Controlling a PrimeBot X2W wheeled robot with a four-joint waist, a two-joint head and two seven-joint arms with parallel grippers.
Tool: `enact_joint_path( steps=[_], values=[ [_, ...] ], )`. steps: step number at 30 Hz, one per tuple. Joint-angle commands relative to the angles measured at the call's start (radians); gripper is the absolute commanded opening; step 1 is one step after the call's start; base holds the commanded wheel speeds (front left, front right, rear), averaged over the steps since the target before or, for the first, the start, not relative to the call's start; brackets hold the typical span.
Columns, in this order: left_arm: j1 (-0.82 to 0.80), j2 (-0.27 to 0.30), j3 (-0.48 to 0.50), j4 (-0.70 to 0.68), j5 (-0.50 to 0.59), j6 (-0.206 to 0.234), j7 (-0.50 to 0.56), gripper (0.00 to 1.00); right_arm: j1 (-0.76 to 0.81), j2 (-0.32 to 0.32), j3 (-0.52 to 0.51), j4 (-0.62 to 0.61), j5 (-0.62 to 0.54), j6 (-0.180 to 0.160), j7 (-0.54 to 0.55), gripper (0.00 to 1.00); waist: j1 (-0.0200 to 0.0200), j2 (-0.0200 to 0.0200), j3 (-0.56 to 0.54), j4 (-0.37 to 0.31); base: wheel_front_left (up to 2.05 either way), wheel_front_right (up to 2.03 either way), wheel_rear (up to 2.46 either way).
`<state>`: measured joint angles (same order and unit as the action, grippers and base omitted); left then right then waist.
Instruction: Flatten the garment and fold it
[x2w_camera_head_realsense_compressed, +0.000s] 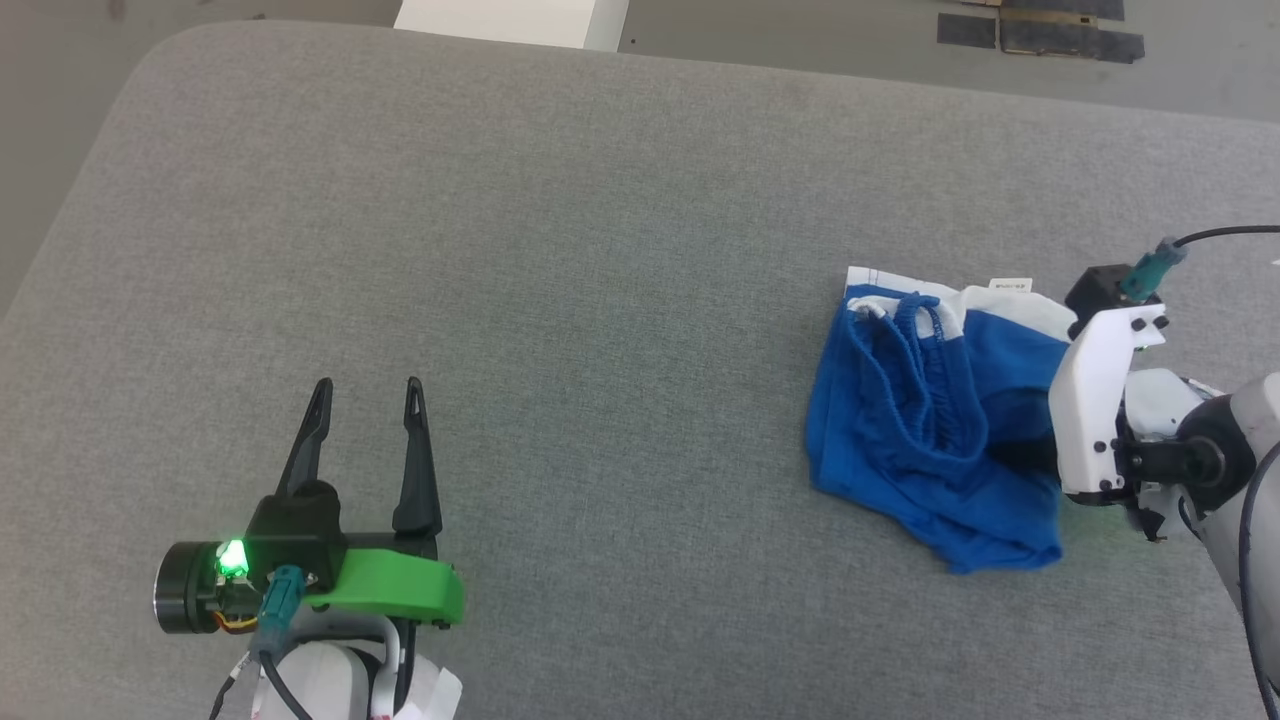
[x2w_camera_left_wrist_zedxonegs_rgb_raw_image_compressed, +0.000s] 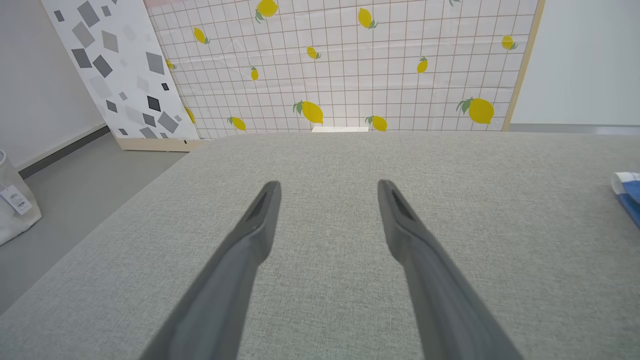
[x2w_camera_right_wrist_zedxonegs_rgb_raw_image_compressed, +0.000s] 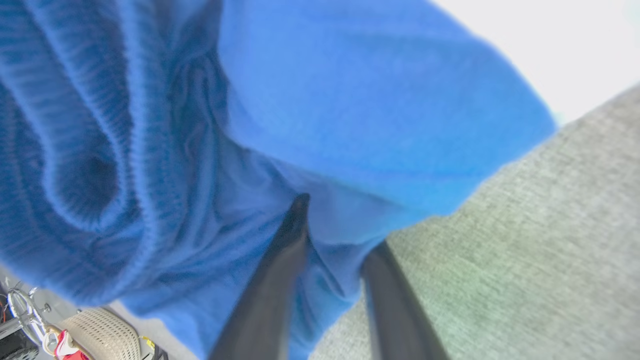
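Head view: the garment (x2w_camera_head_realsense_compressed: 930, 430) lay crumpled on the grey table (x2w_camera_head_realsense_compressed: 600, 250). The left gripper (x2w_camera_head_realsense_compressed: 367, 383) hung well apart from the garment, fingers spread and empty. Right wrist view, close up: the right gripper (x2w_camera_right_wrist_zedxonegs_rgb_raw_image_compressed: 337, 225) was closing on a blue fold of the garment.

Blue garment (x2w_camera_head_realsense_compressed: 930, 450), white-trimmed; grey table (x2w_camera_head_realsense_compressed: 560, 300); fingers (x2w_camera_right_wrist_zedxonegs_rgb_raw_image_compressed: 270, 300) seemingly black.

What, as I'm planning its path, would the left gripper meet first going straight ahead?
Likely only the grey surface; the left gripper has a free way, the garment lying off to its right.
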<state>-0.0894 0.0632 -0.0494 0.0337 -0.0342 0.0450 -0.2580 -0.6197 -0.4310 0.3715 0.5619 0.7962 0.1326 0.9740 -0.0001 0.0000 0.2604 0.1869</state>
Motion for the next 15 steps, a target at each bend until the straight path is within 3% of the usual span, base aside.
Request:
enact_joint_path(
  steps=[1, 9, 15],
  values=[
    [-0.023, -0.006, 0.002, 0.003, -0.001, 0.002, -0.004, 1.0, 0.033, 0.021, 0.036, 0.026, 0.009, -0.002, -0.021, 0.0, 0.0001, 0.0, 0.001, -0.004, 0.0, 0.0, 0.0],
    [-0.01, -0.007, 0.012, 0.009, 0.007, -0.001, -0.004, 1.0, 0.017, -0.003, 0.119, -0.044, 0.074, -0.002, -0.122, 0.0, 0.0001, 0.0, -0.032, -0.04, 0.0, 0.0, 0.0],
    [0.033, -0.001, 0.037, 0.003, 0.008, 0.003, -0.004, 1.0, -0.01, -0.086, 0.225, -0.163, 0.095, -0.002, -0.187, 0.0, 0.0001, 0.0, -0.068, -0.124, 0.0, 0.0, 0.0]
  ],
)
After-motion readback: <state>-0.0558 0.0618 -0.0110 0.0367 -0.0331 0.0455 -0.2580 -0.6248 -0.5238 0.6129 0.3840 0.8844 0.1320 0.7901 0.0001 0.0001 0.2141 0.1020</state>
